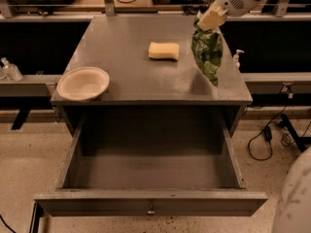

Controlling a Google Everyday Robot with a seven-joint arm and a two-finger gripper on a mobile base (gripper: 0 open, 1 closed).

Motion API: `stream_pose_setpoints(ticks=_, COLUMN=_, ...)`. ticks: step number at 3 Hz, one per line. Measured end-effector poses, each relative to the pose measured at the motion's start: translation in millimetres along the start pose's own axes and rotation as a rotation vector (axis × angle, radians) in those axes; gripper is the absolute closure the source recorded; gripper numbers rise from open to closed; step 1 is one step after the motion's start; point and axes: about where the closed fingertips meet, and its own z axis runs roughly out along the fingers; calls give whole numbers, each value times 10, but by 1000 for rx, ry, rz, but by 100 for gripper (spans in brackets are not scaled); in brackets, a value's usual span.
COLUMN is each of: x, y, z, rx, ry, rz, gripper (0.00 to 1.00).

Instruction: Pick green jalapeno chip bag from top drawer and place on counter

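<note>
The top drawer (146,201) stands pulled wide open, its knob (151,210) nearest. Behind it, on the counter (127,72), a pale bowl (83,83) sits at the front left corner and a yellow sponge (164,51) farther back. Over the right side, the gripper (210,21) is opening and letting go of the top edge of the green jalapeno chip bag (208,57), which hangs above the counter.

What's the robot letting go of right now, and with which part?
The gripper, above the counter's right side, is opening and letting go of the green jalapeno chip bag at its top edge; the bag hangs below it.
</note>
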Motion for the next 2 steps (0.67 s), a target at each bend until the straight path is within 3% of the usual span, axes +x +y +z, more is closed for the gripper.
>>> stream_pose_setpoints(ticks=2, x=-2, y=12, z=80, rx=-9, ry=5, rz=5, gripper=12)
